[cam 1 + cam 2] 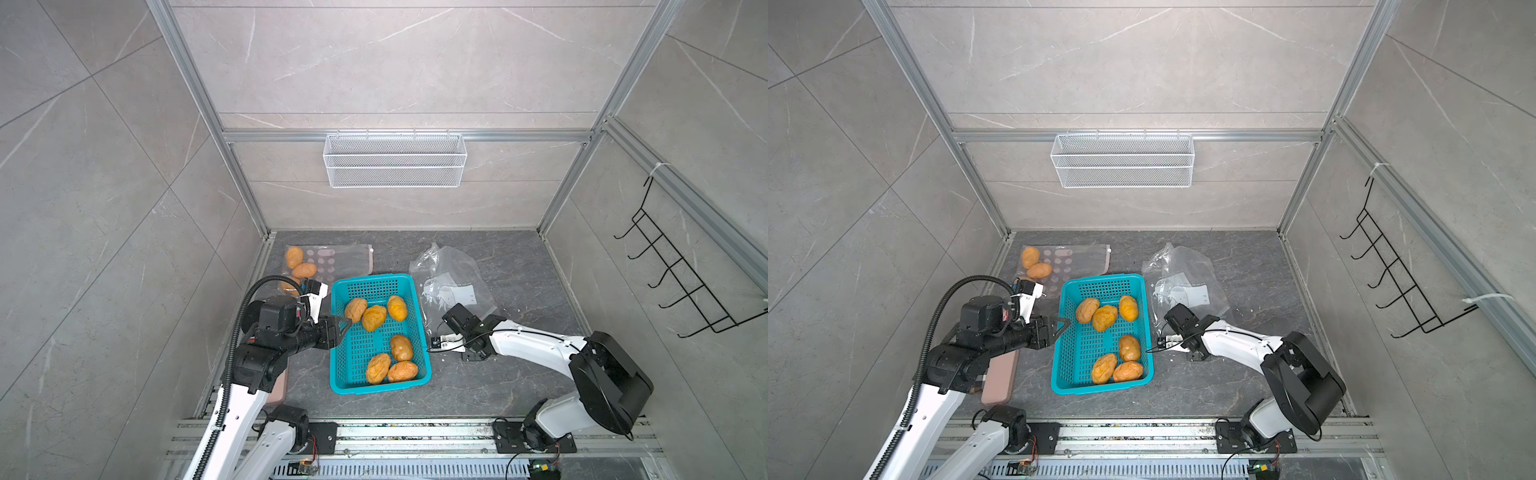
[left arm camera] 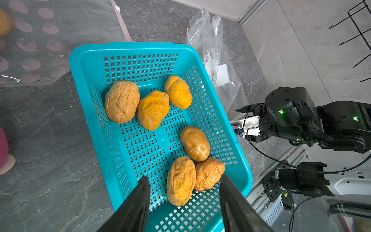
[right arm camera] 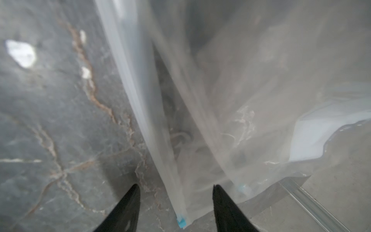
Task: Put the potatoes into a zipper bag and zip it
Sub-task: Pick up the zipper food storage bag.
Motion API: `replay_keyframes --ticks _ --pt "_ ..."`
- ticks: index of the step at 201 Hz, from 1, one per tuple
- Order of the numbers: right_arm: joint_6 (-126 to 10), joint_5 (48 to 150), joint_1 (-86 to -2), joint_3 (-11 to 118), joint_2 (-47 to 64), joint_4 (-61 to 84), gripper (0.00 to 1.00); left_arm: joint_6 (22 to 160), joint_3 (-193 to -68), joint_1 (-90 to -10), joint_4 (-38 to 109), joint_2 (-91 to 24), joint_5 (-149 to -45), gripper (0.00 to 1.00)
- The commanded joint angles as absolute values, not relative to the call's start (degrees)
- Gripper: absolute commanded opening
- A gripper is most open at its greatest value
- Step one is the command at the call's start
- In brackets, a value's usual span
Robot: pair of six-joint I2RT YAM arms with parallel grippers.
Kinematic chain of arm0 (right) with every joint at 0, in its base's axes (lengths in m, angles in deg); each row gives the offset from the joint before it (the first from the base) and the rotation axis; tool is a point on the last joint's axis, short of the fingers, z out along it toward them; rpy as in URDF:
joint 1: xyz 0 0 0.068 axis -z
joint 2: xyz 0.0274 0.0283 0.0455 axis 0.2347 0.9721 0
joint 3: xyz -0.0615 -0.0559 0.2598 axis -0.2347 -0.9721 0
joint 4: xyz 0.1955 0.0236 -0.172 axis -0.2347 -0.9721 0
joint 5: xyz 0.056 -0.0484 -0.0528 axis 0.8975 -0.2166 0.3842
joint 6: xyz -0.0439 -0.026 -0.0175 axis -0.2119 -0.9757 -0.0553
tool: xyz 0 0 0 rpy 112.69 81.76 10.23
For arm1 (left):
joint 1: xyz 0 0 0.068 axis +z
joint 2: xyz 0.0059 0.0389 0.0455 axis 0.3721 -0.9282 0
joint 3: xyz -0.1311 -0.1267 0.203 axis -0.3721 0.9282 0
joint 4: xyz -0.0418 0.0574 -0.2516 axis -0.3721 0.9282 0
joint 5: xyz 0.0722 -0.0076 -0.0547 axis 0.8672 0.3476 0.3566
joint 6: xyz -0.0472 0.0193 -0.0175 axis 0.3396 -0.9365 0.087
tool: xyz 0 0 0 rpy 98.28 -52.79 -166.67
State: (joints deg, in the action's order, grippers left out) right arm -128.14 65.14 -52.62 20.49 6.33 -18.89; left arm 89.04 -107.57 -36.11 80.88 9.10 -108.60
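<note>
Several wrinkled orange-tan potatoes [image 1: 374, 318] [image 2: 153, 109] lie in a teal basket [image 1: 374, 279] [image 1: 1100, 279]. More potatoes [image 1: 294, 257] [image 1: 1030, 257] sit inside a pink-dotted zipper bag [image 1: 345, 257] at the back left. My left gripper [image 1: 343, 324] [image 2: 183, 177] hangs open over the basket's left rim, empty. A clear zipper bag [image 1: 449, 270] [image 3: 251, 90] lies right of the basket. My right gripper [image 1: 451, 318] [image 3: 176, 186] is open at its near end. The bag's zip strip [image 3: 174, 190], blue-tipped, runs between the fingers without touching them.
A pink flat object [image 1: 1000, 378] lies under my left arm near the front left. A white wire basket [image 1: 395, 160] hangs on the back wall and a black hook rack [image 1: 681, 274] on the right wall. Aluminium rails run along the front edge.
</note>
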Motion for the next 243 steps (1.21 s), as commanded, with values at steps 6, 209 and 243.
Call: replay_keyframes --ticks 6,209,243 --pt "-126.8 65.2 -53.0 20.0 6.9 -16.7 0.53 88.5 -107.9 -36.4 80.9 9.9 -107.6 0.57" --pt "-123.7 62.3 -52.4 22.1 9.9 -10.8 0.25 88.7 -107.8 -36.4 80.7 9.3 -108.0 0.57" --pt "-122.8 60.8 -52.1 22.3 11.6 -8.3 0.24 88.8 -107.8 -36.5 80.8 9.5 -107.9 0.57"
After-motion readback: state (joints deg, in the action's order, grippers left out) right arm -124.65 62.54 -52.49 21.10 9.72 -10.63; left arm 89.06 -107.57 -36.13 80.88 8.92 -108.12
